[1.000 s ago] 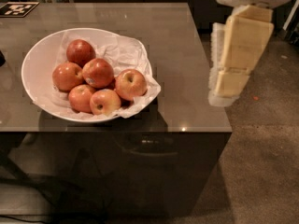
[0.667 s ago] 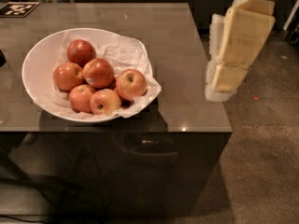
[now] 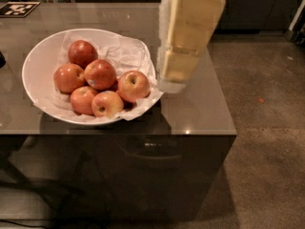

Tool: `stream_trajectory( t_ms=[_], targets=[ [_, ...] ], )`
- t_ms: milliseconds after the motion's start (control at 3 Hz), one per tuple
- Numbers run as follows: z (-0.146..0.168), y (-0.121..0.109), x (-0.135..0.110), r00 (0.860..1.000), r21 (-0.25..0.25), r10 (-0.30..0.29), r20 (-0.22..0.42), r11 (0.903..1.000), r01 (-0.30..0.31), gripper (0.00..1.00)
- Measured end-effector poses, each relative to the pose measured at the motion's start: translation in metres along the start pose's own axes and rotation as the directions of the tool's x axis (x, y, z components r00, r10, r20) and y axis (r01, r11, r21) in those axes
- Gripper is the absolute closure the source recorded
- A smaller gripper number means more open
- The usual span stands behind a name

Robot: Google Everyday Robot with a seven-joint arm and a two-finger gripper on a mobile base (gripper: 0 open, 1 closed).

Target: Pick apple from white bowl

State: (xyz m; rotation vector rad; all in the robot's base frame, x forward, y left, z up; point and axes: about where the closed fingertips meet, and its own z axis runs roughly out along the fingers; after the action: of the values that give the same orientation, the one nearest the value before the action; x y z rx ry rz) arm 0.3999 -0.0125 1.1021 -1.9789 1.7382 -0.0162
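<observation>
The white bowl (image 3: 27, 75) sits on the left part of the grey table, lined with crumpled white paper and holding several apples. The apple (image 3: 100, 74), round and red-orange with a small dark sticker low on its side, lies in the middle of the pile. A darker red apple (image 3: 82, 52) lies behind it, and a yellow-blushed apple (image 3: 107, 104) lies at the front. My gripper (image 3: 172, 82) is pale yellow and hangs down from the top of the view. It is just right of the bowl's rim, above the table, apart from the apples.
The table's right edge (image 3: 221, 89) drops to a brown floor. Its front edge (image 3: 143, 134) runs below the bowl. A black-and-white marker tag (image 3: 16, 8) lies at the back left. A dark object (image 3: 1, 59) shows at the left border.
My gripper has moved left, from beyond the table's right edge to over the table next to the bowl. The bowl and apples lie as before.
</observation>
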Motion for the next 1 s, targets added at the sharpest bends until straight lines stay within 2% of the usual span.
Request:
stream_trajectory(
  t_ms=[333,667,1000],
  targets=[
    [0.026,-0.012,-0.037,0.999,-0.081,-0.022,0.036,0.9965,0.024,0.00],
    [0.061,-0.030,-0.042,0.999,-0.151,-0.009,0.044,0.9884,0.016,0.00],
    [0.071,-0.041,-0.048,0.998,-0.146,-0.004,0.066,0.9891,0.014,0.00]
  ],
)
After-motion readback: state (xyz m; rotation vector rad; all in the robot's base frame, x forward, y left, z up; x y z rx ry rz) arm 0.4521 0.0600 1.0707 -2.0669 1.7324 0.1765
